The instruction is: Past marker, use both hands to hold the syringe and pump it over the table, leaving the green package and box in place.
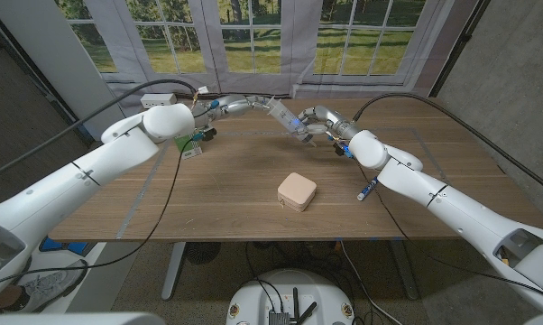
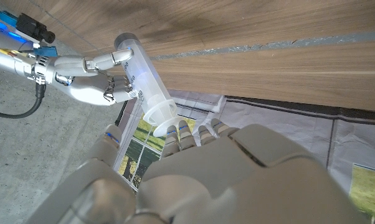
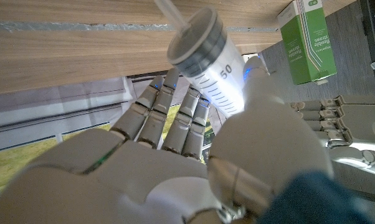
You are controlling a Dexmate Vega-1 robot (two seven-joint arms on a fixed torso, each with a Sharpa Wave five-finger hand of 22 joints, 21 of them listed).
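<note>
Fingers (image 3: pixel 175 109) of the right hand (image 1: pixel 315 119) are seen curled around the barrel of the syringe (image 1: pixel 285 117), with the thumb pressed against the printed scale in the right wrist view, so the barrel is gripped. At the other end, the flange and plunger are met by the fingertips (image 2: pixel 182 129) of the left hand (image 1: pixel 225 106); whether they are pinching the plunger or only touching it cannot be told. The syringe is held tilted above the far part of the table (image 1: pixel 226 185), at about twelve o'clock from the box (image 1: pixel 296 191), and is kept clear of the wood. A pale, rounded square box is found near the table's middle, well apart from both hands. The green package (image 1: pixel 192 143) is seen lying at about ten o'clock from the box, partly hidden behind the left arm; in the right wrist view its green and white carton (image 3: pixel 310 42) is shown beside the wood. The marker (image 1: pixel 367 189), blue-tipped, is seen at three o'clock from the box, just beside the right forearm. Windows with grass beyond are seen behind the table.
</note>
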